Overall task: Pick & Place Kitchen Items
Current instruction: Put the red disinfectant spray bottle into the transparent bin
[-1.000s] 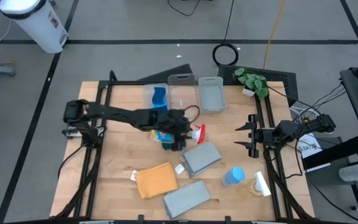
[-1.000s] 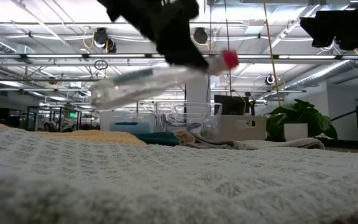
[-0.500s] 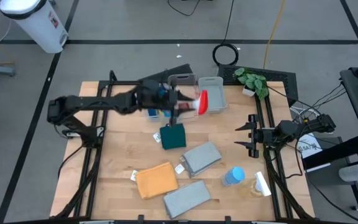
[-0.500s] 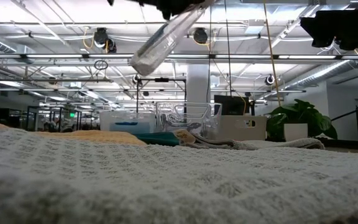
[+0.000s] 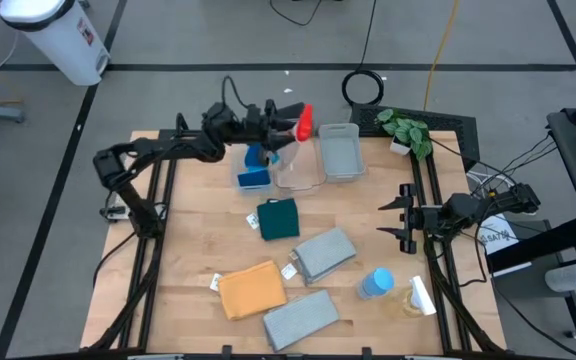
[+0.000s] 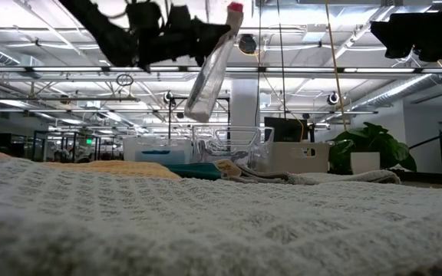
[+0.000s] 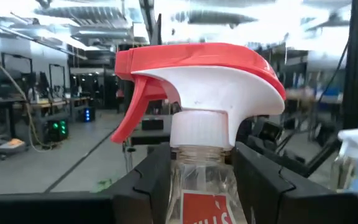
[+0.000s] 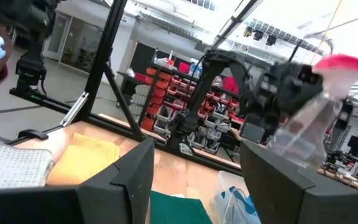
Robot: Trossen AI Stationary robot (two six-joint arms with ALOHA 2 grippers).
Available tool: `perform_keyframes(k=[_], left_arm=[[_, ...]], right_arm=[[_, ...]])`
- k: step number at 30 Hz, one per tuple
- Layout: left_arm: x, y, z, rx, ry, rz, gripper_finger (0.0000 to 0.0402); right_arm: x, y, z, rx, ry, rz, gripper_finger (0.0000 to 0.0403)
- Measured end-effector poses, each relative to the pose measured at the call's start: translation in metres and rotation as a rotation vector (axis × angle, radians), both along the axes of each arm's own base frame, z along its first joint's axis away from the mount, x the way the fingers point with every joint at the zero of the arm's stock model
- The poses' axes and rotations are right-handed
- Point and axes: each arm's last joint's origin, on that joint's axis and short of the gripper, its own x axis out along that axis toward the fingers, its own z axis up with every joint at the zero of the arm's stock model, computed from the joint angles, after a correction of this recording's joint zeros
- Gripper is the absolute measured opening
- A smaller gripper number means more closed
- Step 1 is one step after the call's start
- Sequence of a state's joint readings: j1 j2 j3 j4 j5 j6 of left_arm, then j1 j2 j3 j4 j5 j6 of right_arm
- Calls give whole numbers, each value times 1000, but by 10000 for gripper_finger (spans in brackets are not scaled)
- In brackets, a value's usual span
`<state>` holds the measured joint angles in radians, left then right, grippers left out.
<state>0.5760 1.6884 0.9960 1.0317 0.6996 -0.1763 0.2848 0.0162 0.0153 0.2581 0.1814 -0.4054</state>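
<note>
My left gripper [image 5: 276, 130] is shut on a clear spray bottle with a red top [image 5: 303, 121], held in the air over the clear bins [image 5: 298, 165] at the table's far side. In the low view the spray bottle [image 6: 209, 69] hangs high above the table. A dark-green cloth [image 5: 279, 218], two grey cloths [image 5: 324, 252] [image 5: 301, 318] and an orange cloth [image 5: 251, 290] lie flat on the table. Blue sponges [image 5: 255, 165] sit in the left bin. My right gripper [image 5: 400, 215] waits open at the table's right side with nothing between its fingers. My left gripper pinches the bottle's shoulder [image 7: 199, 200], just under the white collar, between its two fingers [image 7: 146, 182]. The fingers reach in about level from the table's left. The bottle is lifted clear and tilted, red top [image 6: 235, 9] up and base [image 6: 196, 113] lower.
A blue-topped bottle [image 5: 376, 283] and a white-topped bottle [image 5: 420, 296] are at the near right. A grey-looking bin [image 5: 340, 152] and a leafy plant [image 5: 405, 130] stand at the far right. Dark frame rails [image 5: 153, 215] run along both sides.
My left gripper has carried the red-topped bottle up from over the dark-green cloth at the table's middle toward the far edge, to above the bins. Its wrist has tipped upward, so the bottle has turned from lying nearly level to standing tilted with its top up.
</note>
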Motion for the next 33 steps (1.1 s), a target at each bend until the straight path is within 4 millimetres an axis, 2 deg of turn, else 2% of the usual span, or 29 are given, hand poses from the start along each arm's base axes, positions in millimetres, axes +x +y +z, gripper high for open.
perform_keyframes(k=[5,9,15,25,33], left_arm=[[-5,5,-21,-81,-100,-41,145],[2,2,-33,-119,-139,-62,145],[16,-1,-60,-162,-100,-56,145],[19,2,-73,-114,-85,-36,145],[24,1,-83,-92,-6,-14,153]], right_arm=[[0,0,0,0,0,0,208],[0,0,0,0,0,0,208],[0,0,0,0,0,0,208],[0,0,0,0,0,0,208],[0,0,0,0,0,0,208]])
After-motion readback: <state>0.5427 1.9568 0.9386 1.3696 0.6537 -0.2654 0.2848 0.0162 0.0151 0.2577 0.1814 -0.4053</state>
